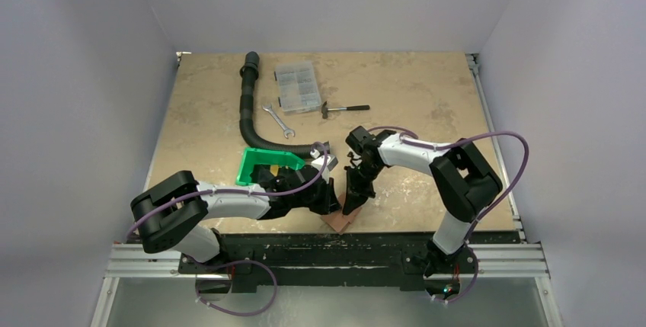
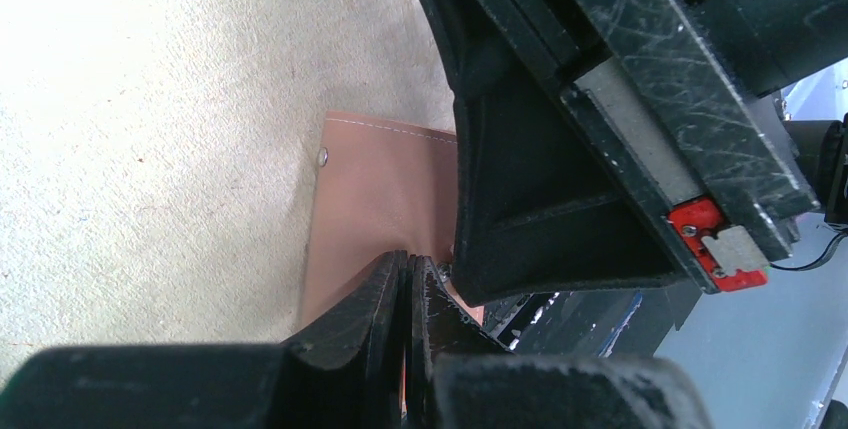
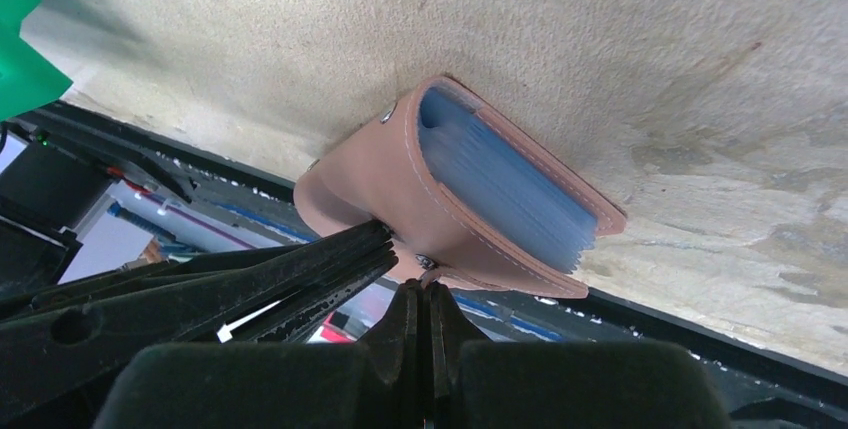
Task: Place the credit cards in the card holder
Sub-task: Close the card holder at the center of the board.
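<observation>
The left arm [image 1: 228, 203] reaches in from the near-left corner of the surface [image 1: 426, 98] toward the middle. Behind it, a black ribbed hose [image 1: 247, 106] runs down from the far edge and curves toward a green bin [image 1: 249, 167], which sits just beside the arm's wrist. A wrench [image 1: 278, 120] lies to the right of the hose, with a clear compartment box [image 1: 296, 87] beyond it near the far side.

The left fingers [image 2: 398, 284] are clenched, their tips pinching the edge of the card holder [image 3: 370, 184]. A sliver of brown leather shows between them. The holder sits at the near edge of the surface, between the two arms. It is partly folded open, so its grey-blue pocketed inside shows in the right wrist view. A small metal stud [image 2: 322, 157] sits near one corner of its brown face.

A hammer [image 1: 346, 108] lies well back on the surface, right of the box.

The right fingers [image 3: 416, 309] are also clenched tight. Their tips meet on the lower flap of the holder, close against the left ones, so both grip the same small wallet. The right arm [image 1: 426, 155] bends in from the near-right side.
</observation>
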`<state>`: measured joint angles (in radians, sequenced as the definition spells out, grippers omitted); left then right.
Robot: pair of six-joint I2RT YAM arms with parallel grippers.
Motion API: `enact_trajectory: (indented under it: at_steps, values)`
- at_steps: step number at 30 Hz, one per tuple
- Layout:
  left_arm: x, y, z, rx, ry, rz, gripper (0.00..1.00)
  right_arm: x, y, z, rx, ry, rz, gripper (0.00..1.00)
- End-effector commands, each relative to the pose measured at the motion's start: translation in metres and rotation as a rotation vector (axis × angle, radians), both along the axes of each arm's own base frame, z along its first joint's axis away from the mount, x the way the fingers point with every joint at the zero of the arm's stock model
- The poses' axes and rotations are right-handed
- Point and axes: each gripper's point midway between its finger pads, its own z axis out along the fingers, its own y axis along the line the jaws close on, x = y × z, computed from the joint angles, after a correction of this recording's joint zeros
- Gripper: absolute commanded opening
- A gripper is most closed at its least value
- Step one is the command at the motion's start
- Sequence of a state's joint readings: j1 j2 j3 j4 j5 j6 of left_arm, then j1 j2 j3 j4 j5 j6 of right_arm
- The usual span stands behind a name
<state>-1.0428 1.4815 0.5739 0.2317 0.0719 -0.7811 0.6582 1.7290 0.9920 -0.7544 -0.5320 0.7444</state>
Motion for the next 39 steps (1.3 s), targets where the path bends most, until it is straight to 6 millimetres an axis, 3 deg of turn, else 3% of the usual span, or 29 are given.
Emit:
enact_trajectory:
  at_steps: [1, 11, 22, 39]
  values:
    - [-0.023, 0.026, -0.034, 0.128, 0.074, -0.055, 0.0, 0.027, 0.007, -0.012, -0.073, -0.102, -0.044, 0.0]
    - [-0.023, 0.024, -0.031, 0.114, 0.066, -0.059, 0.0, 0.037, 0.014, -0.023, -0.202, -0.103, -0.112, 0.0]
    - [-0.023, 0.023, -0.029, 0.104, 0.059, -0.069, 0.0, 0.025, 0.014, -0.046, -0.276, -0.103, -0.142, 0.0]
    - [-0.025, 0.023, -0.025, 0.087, 0.058, -0.074, 0.0, 0.03, -0.009, -0.134, -0.467, -0.099, -0.187, 0.0]
